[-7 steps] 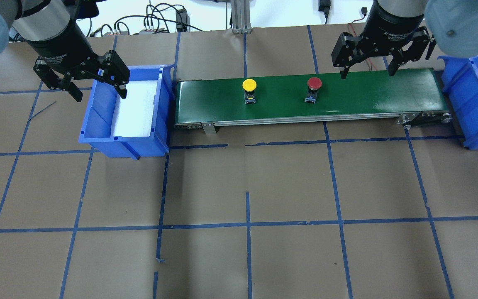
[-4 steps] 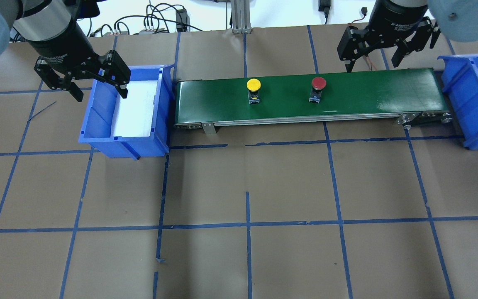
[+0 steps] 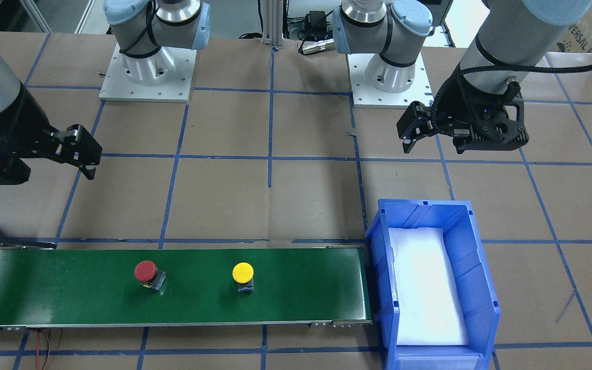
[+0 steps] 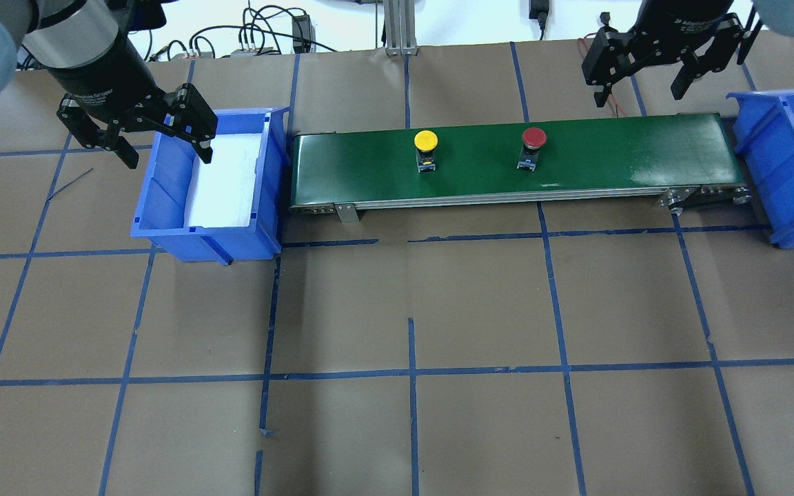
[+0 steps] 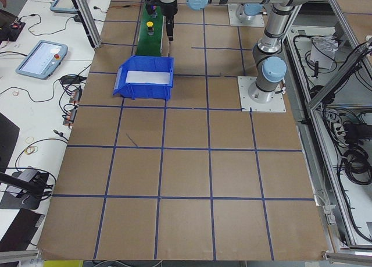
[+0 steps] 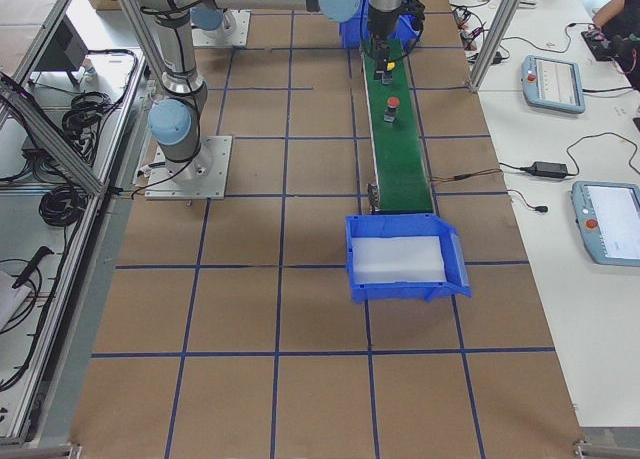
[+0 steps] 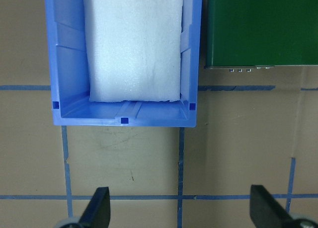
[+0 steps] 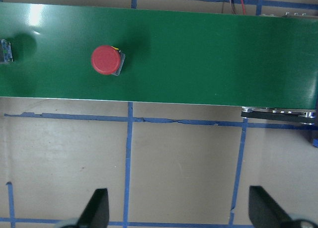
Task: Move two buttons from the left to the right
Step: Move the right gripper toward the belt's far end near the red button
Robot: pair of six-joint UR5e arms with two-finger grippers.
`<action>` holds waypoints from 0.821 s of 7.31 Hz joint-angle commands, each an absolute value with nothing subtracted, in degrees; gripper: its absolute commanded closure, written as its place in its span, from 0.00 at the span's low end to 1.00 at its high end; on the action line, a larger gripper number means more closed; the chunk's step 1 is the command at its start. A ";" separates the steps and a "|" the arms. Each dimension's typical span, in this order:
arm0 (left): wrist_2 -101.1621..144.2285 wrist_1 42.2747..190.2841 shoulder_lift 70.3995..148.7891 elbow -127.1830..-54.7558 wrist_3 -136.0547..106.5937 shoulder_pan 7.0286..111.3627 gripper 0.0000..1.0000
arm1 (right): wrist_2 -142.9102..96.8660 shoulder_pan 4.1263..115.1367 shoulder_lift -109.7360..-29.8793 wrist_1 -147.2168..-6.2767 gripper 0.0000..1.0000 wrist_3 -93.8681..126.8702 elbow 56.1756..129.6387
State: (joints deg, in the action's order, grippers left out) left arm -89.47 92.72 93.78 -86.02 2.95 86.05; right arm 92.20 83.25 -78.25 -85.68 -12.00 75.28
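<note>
Both buttons stand upright on the belt (image 4: 611,151), well apart: the yellow button (image 4: 426,140) is near the middle, the red button (image 4: 533,137) to its right. The right gripper (image 4: 639,96) hangs past the belt's far edge, jaws spread wide, nothing held. The left gripper (image 4: 167,158), just as wide and empty, hovers over the left bin (image 4: 163,179). The buttons look like light, rigid plastic, top-heavy and easy to topple. The round cap seems slick, so I'd pinch the squarish body beneath it.

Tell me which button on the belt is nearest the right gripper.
The red button, further along the belt toward the right gripper; the yellow button sits nearer the left bin.
</note>
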 commanded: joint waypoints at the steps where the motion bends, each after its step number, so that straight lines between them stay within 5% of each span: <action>1: -89.47 92.72 93.78 -85.96 2.90 85.96 0.00 | 92.20 78.24 -77.61 -84.12 0.00 -21.76 74.09; 6: -89.56 92.55 93.78 -85.87 2.90 85.87 0.00 | 90.20 75.41 -72.61 -81.30 0.00 -51.37 67.24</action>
